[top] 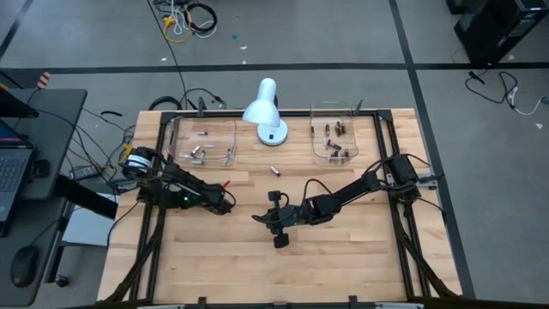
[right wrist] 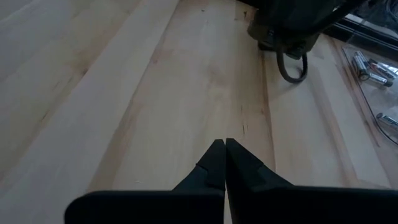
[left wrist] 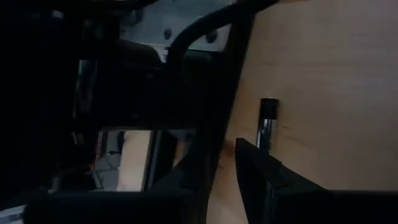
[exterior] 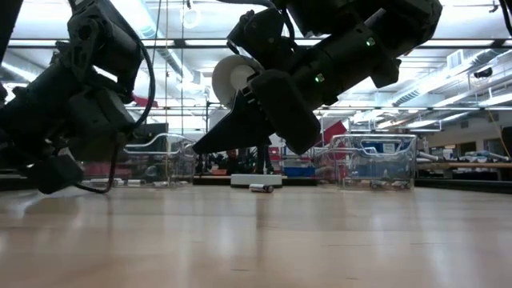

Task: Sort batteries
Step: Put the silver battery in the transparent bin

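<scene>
Pale wood planks make up the tabletop (top: pixel 343 257), grey floor and loose cables around it. Batteries (top: pixel 333 142) fill two clear trays (top: pixel 230 129) flanking a white lamp (top: pixel 264 110); one silvery battery (top: pixel 275 170) lies loose near the lamp. Right claw (top: pixel 256 217) is clenched, empty, mid-table. Left claw (top: pixel 230 206) is part open and empty.

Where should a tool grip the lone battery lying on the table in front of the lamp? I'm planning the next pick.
Probably across the middle of the battery, coming straight down from above: it lies flat on its side on bare wood, apart from the lamp and trays.
</scene>
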